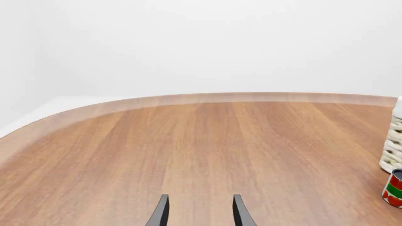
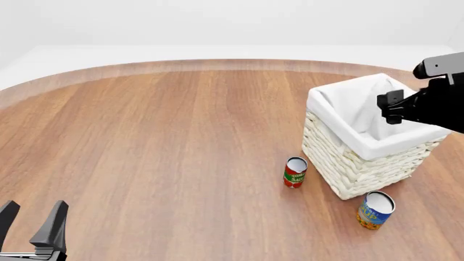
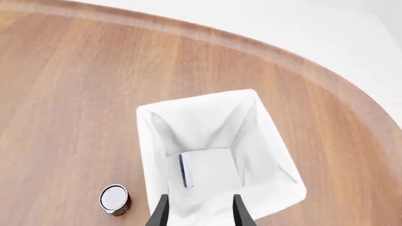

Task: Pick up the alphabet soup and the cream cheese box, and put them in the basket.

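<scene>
The alphabet soup (image 2: pixel 375 210) stands upright on the table just in front of the basket (image 2: pixel 348 163), near its front corner. The cream cheese box (image 3: pixel 207 167) stands on its narrow edge on the liner at the bottom of the basket (image 3: pixel 150 141); the front view hides it behind the rim. My right gripper (image 3: pixel 199 211) hovers above the basket's opening, open with nothing between its fingers. Its arm (image 2: pixel 424 106) hangs over the basket's far right side. My left gripper (image 2: pixel 36 207) is open and empty at the near left of the table, far from both objects, its fingers (image 1: pixel 161 212) over bare wood.
A slimmer red-and-green can (image 2: pixel 294 172) stands upright just left of the basket; it also shows as a can (image 3: pixel 114 198) and as a can (image 1: pixel 394 188) beside the basket's wicker wall (image 1: pixel 392 150). The round wooden table's far edge (image 2: pixel 217 64) curves across the back.
</scene>
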`<control>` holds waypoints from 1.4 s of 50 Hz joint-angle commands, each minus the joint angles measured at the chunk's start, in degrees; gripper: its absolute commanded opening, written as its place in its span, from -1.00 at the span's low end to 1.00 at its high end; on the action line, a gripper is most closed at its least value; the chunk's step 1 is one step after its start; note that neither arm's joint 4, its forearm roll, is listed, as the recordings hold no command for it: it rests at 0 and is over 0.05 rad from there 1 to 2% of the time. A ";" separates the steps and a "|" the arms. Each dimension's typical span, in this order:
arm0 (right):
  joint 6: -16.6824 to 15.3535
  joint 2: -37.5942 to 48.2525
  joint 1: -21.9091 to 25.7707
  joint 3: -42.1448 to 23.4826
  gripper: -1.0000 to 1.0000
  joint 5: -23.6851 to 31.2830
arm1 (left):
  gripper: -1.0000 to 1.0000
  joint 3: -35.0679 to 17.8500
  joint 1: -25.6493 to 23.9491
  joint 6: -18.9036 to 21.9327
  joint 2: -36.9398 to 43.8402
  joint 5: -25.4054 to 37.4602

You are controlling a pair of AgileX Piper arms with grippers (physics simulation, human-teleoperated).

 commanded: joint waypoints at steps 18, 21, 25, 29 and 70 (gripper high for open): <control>0.70 -14.28 2.32 4.93 1.00 7.42 | 1.00 0.00 0.00 0.00 0.00 0.00; 1.02 -16.23 2.87 5.35 1.00 8.88 | 1.00 0.00 0.00 0.00 0.00 0.00; 1.08 -18.42 3.04 6.46 1.00 10.38 | 1.00 0.00 0.00 0.00 0.00 0.00; 1.46 -20.13 3.35 7.70 1.00 10.73 | 1.00 0.00 0.00 0.00 0.00 0.00; 2.85 -26.79 5.39 12.75 1.00 12.92 | 1.00 0.00 0.00 0.00 0.00 0.00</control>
